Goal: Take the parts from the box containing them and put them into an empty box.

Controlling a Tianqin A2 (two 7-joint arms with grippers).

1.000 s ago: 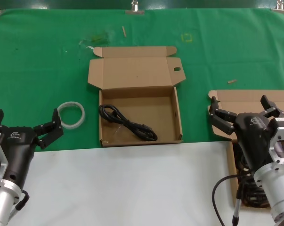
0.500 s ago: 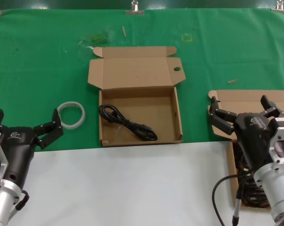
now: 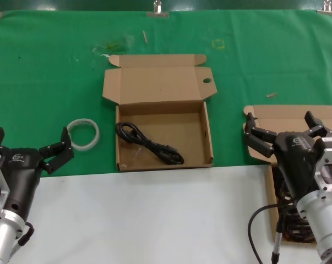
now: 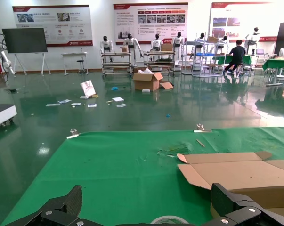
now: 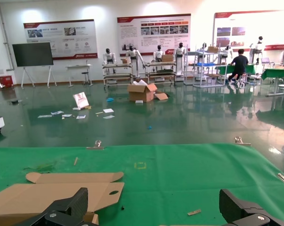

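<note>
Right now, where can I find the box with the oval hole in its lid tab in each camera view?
Head view: the box with the oval hole lies open at centre, one cable inside.
Left wrist view: only its raised lid, towards the picture's right.
Right wrist view: its lid and holed tab, lower left.
Shared landmark: green cloth.

head view looks steeply down; both wrist views face level across the oblong box (image 3: 161, 129) lid.
</note>
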